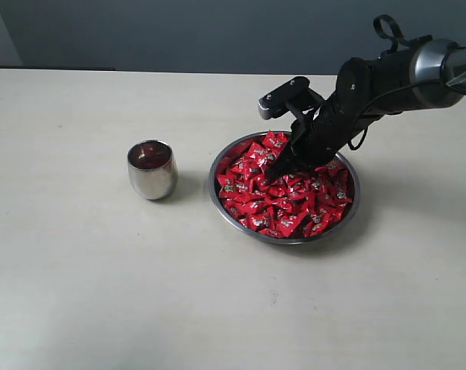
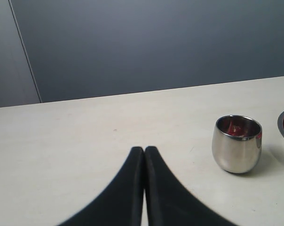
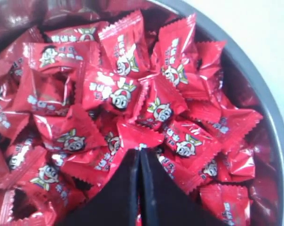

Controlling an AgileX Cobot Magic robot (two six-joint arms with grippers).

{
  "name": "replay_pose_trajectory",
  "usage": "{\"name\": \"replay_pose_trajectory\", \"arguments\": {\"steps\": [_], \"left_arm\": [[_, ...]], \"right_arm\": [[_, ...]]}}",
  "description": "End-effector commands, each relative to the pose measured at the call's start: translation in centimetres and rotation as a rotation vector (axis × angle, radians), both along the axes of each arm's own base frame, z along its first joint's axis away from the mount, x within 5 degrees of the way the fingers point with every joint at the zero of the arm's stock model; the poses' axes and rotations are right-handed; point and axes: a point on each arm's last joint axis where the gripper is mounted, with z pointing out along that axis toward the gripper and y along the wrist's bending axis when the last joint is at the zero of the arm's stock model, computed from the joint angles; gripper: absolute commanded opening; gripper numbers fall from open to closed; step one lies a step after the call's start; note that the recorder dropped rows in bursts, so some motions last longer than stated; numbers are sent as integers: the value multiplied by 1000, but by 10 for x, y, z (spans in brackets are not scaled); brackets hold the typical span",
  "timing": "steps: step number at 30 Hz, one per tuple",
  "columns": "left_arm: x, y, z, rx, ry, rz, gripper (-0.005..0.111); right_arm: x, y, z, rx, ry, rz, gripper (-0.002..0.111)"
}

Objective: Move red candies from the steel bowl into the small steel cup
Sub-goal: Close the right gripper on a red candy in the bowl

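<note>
Since the left arm sits outside the exterior view, its own camera has to speak for it: left gripper (image 2: 144, 151) clenched, black fingers pressed flat together, nothing between them, hanging above the pale matte tabletop (image 1: 71, 293). Next along, the small shiny handleless steel cup (image 1: 152, 169) stands upright, well apart from the bowl. Red shows inside it, likely a candy or two, possibly only reflection. Then the wide shallow round steel bowl (image 1: 212, 187), heaped with glossy red-wrapped candies (image 1: 298, 206) bearing white cartoon print and crimped ends. Over it the right gripper (image 1: 276, 171) tilts down into the pile, tips among the wrappers, jaws closed tight. Cannot tell whether a wrapper edge is nipped between them.

Handling, my estimate: each candy is light, with a firm core and slick crinkly film. The pile is loose and will probably shift under a push. Best hold is across the plump middle, since the crimped ends are thin and likely to slip free. A lift may drag neighbours.
</note>
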Motion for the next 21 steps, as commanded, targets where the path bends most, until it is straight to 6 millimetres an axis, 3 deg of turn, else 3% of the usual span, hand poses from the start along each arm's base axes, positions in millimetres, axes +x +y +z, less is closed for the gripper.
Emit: {"name": "replay_pose_trajectory", "arguments": {"steps": [1,4,7,9,21], "left_arm": [[0,0,-1,0,-5,-3,0],[0,0,-1,0,-5,-3,0],[0,0,-1,0,-5,-3,0],[0,0,-1,0,-5,-3,0],[0,0,-1,0,-5,-3,0]], "right_arm": [[1,0,17,29,-32,-13,1],[0,1,18,46,-18,-35,13],[0,1,17,48,-14,-38,41],[0,1,18,51,-12,-40,52],[2,2,-9,32,38,-58,50]]}}
